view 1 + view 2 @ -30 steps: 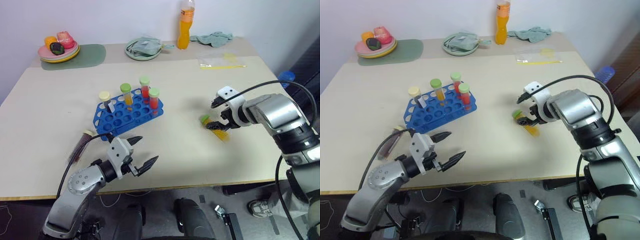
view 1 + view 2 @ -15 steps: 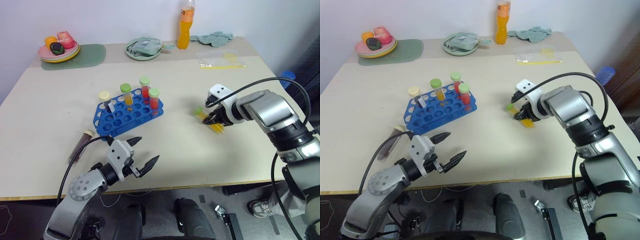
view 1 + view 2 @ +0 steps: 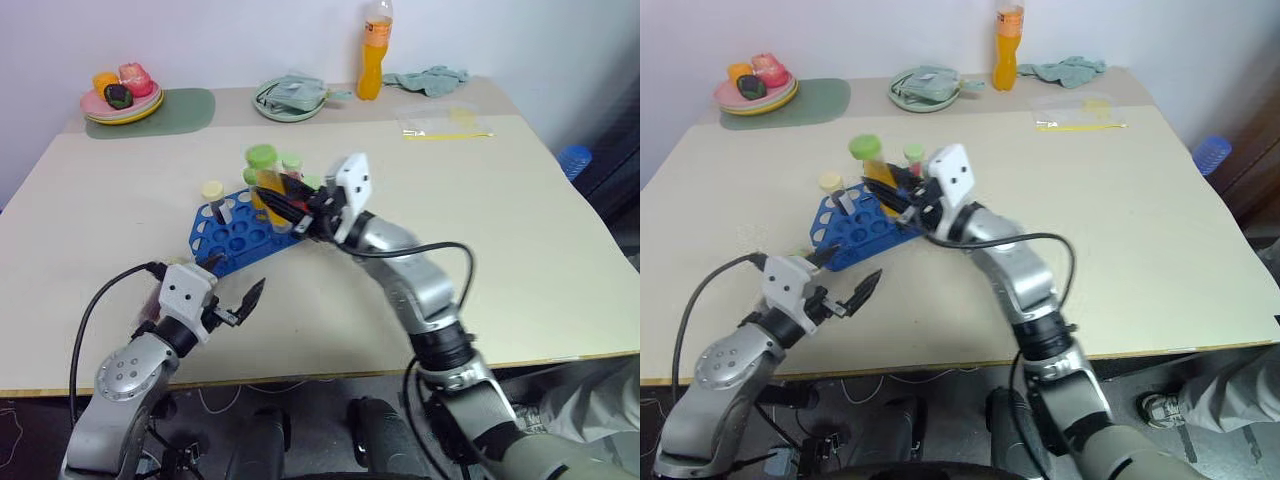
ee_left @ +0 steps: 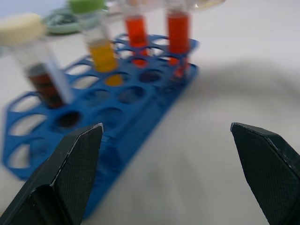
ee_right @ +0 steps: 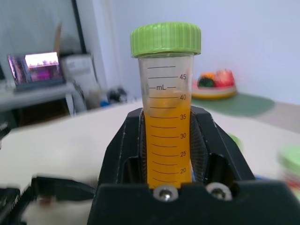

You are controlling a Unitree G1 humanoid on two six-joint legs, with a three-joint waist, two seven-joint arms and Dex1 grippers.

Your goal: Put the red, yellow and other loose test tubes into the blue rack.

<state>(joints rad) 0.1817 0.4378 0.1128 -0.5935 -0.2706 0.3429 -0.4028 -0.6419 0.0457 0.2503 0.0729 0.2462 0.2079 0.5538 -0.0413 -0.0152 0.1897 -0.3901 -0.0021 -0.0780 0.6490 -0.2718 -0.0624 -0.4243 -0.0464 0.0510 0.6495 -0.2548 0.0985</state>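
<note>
Right gripper [image 5: 166, 154] jaws clamped on green-capped yellow tube [image 5: 167, 117] marked "mL", 20–45. Left gripper [image 4: 168, 164] jaws wide, near blue rack [image 4: 117, 112].

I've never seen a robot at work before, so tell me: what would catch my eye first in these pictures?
Most striking is the right gripper, shut on a green-capped tube of yellow liquid and holding it upright above the blue rack in the middle of the table. The rack already has tubes of red, yellow and dark liquid standing in it. Nearer the table's front edge, the left gripper hangs open with nothing in it.
</note>
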